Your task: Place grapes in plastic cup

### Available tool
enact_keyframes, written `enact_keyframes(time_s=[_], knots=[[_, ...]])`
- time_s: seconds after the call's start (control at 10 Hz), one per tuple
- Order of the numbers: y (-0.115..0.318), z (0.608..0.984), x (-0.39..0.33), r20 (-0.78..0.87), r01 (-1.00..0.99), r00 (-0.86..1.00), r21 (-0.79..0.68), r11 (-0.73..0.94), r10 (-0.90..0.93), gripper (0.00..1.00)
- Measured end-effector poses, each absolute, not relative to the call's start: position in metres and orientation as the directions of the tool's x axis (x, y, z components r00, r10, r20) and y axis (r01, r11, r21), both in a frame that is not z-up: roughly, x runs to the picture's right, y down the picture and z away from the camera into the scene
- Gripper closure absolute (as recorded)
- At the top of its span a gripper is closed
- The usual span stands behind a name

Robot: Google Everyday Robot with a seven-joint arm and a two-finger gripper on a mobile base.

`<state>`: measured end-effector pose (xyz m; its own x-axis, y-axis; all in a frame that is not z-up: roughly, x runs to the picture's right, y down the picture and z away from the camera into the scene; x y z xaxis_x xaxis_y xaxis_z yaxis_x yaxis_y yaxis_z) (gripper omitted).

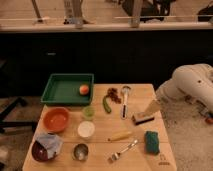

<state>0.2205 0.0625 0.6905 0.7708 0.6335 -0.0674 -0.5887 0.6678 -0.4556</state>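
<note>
Grapes (113,94): small dark bunch on the table (100,140), close to the far edge and about mid-width, just off the right-hand near corner of the green tray (57,90). They lie apart from the tray wall and just beside a long-handled strainer (125,99) on their right.

Plastic cup (88,112): upright and pale green, just in front of the tray's near edge, between the orange bowl (55,119) and a green pepper (106,104). A white cup (86,129) stands just nearer the front edge; not to be mistaken for the target.

Gripper: I can pick it out on its own. It sits with my folded arm (192,85), over the table's right edge and above the board. Jaws are spread wide with nothing in them; the bunch is untouched on the wood.

Key relation: the grapes lie to my left from the arm, across the right half of the table and toward the far edge. The strainer and a brush (145,115) lie between the arm and the bunch. The bunch's longer run looks to slant from far-left to near-right, though this is hard to judge.

Judgement: the reach goes in over the right edge and above the strainer handle, coming down from the top. The carry to the cup is then a short one, left and toward the front edge, passing over the pepper.
</note>
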Motion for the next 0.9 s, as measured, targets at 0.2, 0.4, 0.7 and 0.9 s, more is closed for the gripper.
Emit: enact_keyframes(time_s=[0.2, 0.4, 0.7, 0.9], knots=[[0.039, 0.702, 0.187, -0.056, -0.581, 0.775, -0.454, 0.675, 0.630, 0.20], [0.003, 0.719, 0.156, -0.050, -0.565, 0.791, -0.443, 0.696, 0.610, 0.20], [-0.025, 0.741, 0.146, -0.108, -0.621, 0.764, -0.393, 0.678, 0.637, 0.20], [-0.028, 0.758, 0.140, -0.161, -0.661, 0.736, -0.379, 0.648, 0.657, 0.20]])
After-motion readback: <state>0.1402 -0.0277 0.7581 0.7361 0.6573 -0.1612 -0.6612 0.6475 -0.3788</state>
